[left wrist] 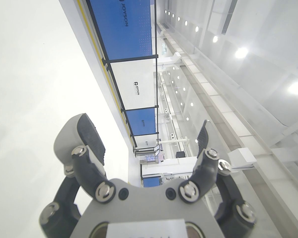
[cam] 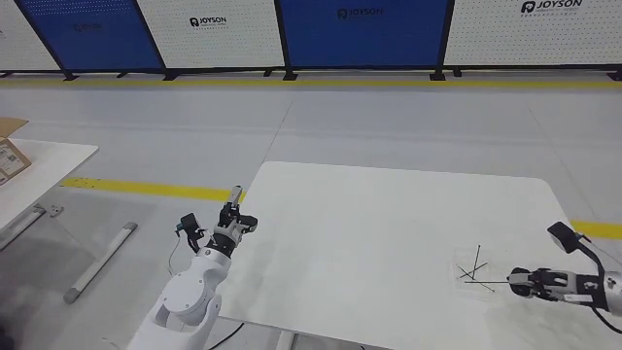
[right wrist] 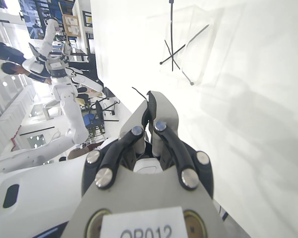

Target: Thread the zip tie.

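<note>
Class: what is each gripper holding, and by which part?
Right gripper pinches a black zip tie by its thin strap, a tail sticking out. Left gripper is open, empty.

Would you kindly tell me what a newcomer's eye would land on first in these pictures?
First, the crossed black zip ties lying loose in a clear box on the white table, just ahead of the right end effector. That end effector is shut on what looks like another thin black zip tie, whose tip pokes out past its fingertips. Across the table, the left end effector stands open and empty by the left edge.
</note>
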Tool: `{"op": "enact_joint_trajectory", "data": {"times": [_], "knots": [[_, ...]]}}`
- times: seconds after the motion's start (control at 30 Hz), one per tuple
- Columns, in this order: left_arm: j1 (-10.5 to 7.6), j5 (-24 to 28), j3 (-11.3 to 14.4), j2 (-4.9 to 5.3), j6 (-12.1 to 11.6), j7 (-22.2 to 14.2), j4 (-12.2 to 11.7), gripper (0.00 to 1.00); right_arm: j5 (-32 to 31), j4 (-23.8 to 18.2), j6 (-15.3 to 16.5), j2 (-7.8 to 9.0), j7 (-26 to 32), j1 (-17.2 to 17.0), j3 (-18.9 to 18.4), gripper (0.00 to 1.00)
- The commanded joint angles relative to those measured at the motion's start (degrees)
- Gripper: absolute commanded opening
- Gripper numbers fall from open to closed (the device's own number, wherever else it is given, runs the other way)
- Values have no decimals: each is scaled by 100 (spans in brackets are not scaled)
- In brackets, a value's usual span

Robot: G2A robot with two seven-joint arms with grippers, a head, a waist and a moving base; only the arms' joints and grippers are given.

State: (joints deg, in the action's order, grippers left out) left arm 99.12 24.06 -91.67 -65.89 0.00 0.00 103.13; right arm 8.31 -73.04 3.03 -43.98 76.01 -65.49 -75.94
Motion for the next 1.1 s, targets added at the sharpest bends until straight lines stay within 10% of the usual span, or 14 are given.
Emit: {"op": "enact_joint_trajectory", "data": {"times": [0.0,0.27,0.6,1.07], "knots": [[0,0,0,0,0,0,0,100,-2,0,-1,-1,-16,1,1,0],[0,0,0,0,0,0,0,100,-5,-118,1,-16,-276,-62,23,0],[0,0,0,0,0,0,0,100,490,-1189,934,-7,-1198,-584,-451,0],[0,0,0,0,0,0,0,100,312,-1487,739,-62,-1496,-633,-181,0]]}}
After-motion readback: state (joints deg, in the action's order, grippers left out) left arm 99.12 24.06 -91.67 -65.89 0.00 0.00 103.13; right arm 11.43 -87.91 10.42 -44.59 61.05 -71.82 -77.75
